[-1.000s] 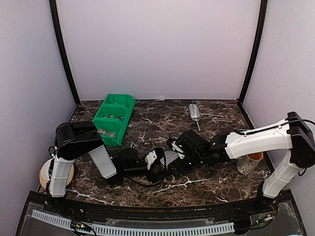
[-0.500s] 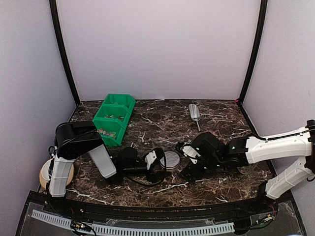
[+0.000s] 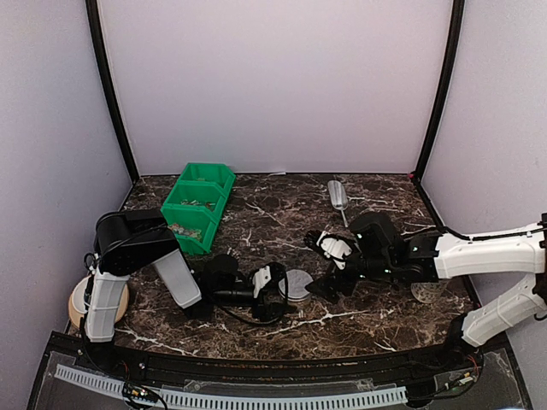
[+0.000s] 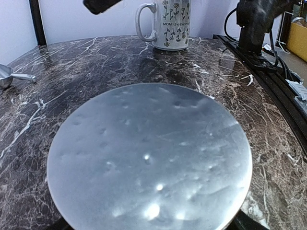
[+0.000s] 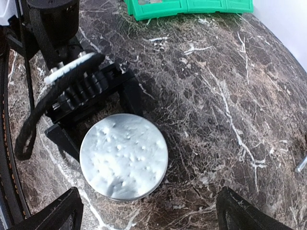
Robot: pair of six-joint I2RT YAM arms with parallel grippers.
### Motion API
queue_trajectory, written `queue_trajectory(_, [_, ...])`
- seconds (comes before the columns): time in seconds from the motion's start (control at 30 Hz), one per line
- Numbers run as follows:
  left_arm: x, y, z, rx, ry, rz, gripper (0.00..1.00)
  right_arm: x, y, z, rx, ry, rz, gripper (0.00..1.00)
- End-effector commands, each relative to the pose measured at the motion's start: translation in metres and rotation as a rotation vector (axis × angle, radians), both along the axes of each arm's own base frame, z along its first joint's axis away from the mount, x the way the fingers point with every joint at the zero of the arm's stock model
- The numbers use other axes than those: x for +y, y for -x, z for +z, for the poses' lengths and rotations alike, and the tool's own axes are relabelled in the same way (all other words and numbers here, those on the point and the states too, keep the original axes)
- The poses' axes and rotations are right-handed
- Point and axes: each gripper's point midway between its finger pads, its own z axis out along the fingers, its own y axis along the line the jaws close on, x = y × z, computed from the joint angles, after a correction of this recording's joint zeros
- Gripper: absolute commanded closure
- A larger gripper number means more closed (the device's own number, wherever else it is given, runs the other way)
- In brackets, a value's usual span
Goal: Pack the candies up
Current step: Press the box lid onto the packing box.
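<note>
Right tool (image 5: 151, 211) wide, above tub (image 5: 123, 155)

In the left wrist view the round tub (image 4: 148, 158) fills the gap between the fingers of the left gripper (image 5: 96, 117), hiding most of them, and its near rim is cropped. The fingers (image 5: 57, 213) of the right gripper (image 5: 151, 213) are cropped too. Beyond them the green bin (image 5: 192, 5) is cut off, and its candies (image 3: 181, 229) are too small to tell apart.
</note>
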Motion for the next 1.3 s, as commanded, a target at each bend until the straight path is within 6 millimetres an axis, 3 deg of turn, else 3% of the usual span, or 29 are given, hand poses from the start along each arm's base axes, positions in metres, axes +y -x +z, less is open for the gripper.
queue_trajectory(0.0, [0.032, 0.035, -0.077, 0.135, -0.244, -0.073, 0.22, 0.011, -0.021, 0.03, -0.072, -0.124, 0.008, 0.03])
queue_trajectory(0.13, [0.031, 0.034, -0.078, 0.135, -0.247, -0.068, 0.22, 0.019, -0.039, 0.024, -0.007, -0.116, -0.059, 0.03])
queue_trajectory(0.23, [0.032, 0.032, -0.079, 0.136, -0.251, -0.061, 0.23, 0.032, -0.04, 0.013, 0.082, -0.123, -0.062, 0.0])
queue_trajectory(0.47, [0.031, 0.032, -0.08, 0.137, -0.256, -0.056, 0.24, 0.055, -0.044, 0.021, 0.218, -0.283, -0.075, 0.11])
queue_trajectory(0.6, [0.031, 0.031, -0.081, 0.139, -0.259, -0.056, 0.24, 0.056, -0.049, 0.026, 0.269, -0.349, -0.09, 0.16])
queue_trajectory(0.83, [0.03, 0.031, -0.081, 0.14, -0.262, -0.055, 0.24, 0.057, -0.056, 0.011, 0.378, -0.381, -0.107, 0.28])
queue_trajectory(1.27, [0.03, 0.029, -0.082, 0.141, -0.265, -0.047, 0.25, 0.052, -0.041, -0.01, 0.467, -0.365, -0.078, 0.4])
